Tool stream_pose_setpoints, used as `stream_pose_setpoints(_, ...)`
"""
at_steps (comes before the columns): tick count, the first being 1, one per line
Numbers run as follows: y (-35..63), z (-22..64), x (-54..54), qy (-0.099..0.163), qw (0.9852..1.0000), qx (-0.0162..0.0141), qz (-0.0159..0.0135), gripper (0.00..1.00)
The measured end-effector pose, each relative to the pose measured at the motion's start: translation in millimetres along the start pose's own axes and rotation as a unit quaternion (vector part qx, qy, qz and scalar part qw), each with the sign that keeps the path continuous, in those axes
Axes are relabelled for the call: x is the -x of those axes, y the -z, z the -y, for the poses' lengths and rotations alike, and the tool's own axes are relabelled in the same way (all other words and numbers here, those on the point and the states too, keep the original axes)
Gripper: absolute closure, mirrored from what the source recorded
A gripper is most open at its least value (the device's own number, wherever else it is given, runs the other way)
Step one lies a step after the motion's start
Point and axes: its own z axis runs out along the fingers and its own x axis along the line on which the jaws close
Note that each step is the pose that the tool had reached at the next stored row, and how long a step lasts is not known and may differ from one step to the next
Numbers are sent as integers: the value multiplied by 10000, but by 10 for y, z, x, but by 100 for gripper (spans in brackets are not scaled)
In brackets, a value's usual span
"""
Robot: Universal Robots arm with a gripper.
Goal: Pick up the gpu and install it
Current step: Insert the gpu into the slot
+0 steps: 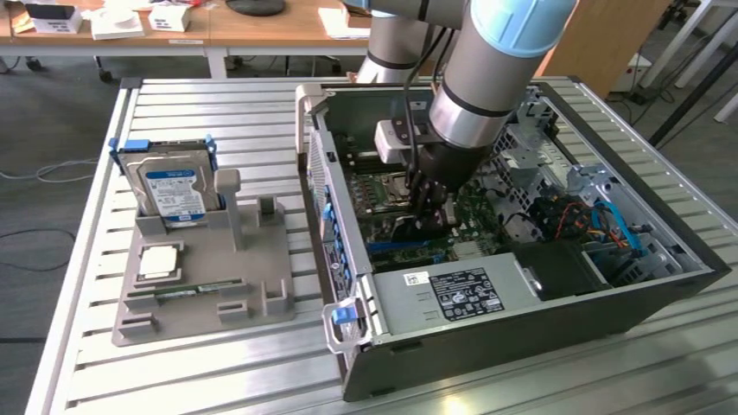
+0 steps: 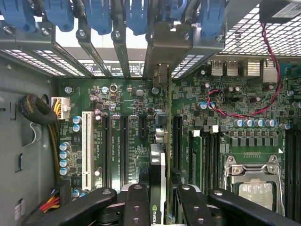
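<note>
The gpu (image 2: 157, 162) stands on edge between my black fingers (image 2: 136, 202), its silvery bracket (image 2: 162, 52) up against the rear slot openings of the open computer case (image 1: 645, 294). My gripper (image 2: 160, 190) is shut on the card and holds it low over the green motherboard (image 2: 127, 103), in line with one of the long black expansion slots. Whether the card's edge sits in the slot is hidden. In the exterior view the gripper (image 1: 429, 203) reaches down into the middle of the case, with the dark gpu (image 1: 406, 232) just below it.
A grey parts holder (image 1: 219, 285) lies on the slatted table at the exterior view's left, carrying a silver hard drive (image 1: 173, 186), a processor (image 1: 158, 262) and a green memory stick (image 1: 185, 294). The power supply (image 1: 461, 294), cables and blue slot latches (image 2: 136, 14) crowd the case.
</note>
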Motion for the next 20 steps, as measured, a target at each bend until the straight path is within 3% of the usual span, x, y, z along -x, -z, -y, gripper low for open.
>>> stream_pose_setpoints(20,-13,-7,-2,1,10000,0,0,73)
